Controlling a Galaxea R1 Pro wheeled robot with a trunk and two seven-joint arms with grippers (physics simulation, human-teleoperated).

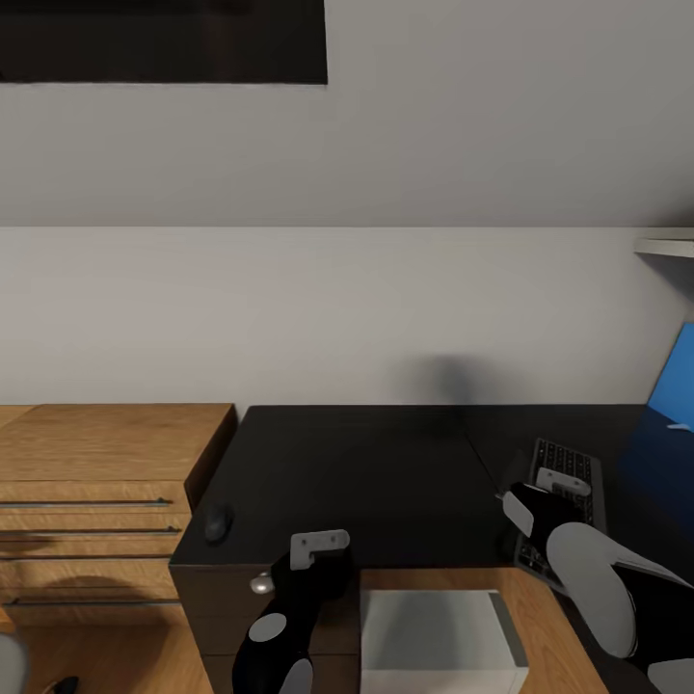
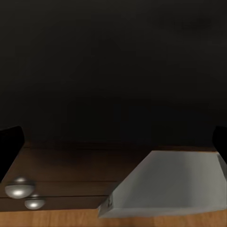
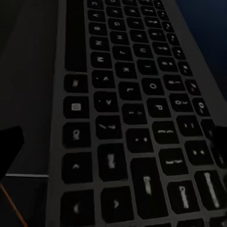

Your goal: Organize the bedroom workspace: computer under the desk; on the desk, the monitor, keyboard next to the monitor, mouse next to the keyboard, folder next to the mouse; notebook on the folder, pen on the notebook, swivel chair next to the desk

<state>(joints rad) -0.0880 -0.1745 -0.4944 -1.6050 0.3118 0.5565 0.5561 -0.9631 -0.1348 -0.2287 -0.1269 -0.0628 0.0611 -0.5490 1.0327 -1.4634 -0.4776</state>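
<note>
Right gripper (image 1: 536,501) lower right of frame, over slim dark-keyed silver-framed keyboard (image 1: 559,501) at black-topped desk (image 1: 366,482) front edge; grip unclear. Risk: keyboard near edge, nudge could tip it off.

Attic corner in front of me — pale walls, dark top, oak to the side.

I'm looking at a sloped pale grey wall (image 1: 405,145) that meets a lower upright stretch at a faint crease, with a dark rectangular pane (image 1: 159,40) set high at the left. An oak dresser (image 1: 96,482) with thin bar handles stands at the left, a narrow gap from the black-topped furniture beside it. Oak plank floor (image 1: 125,655) shows below — light is soft and even, with one blurred shadow on the wall.
</note>
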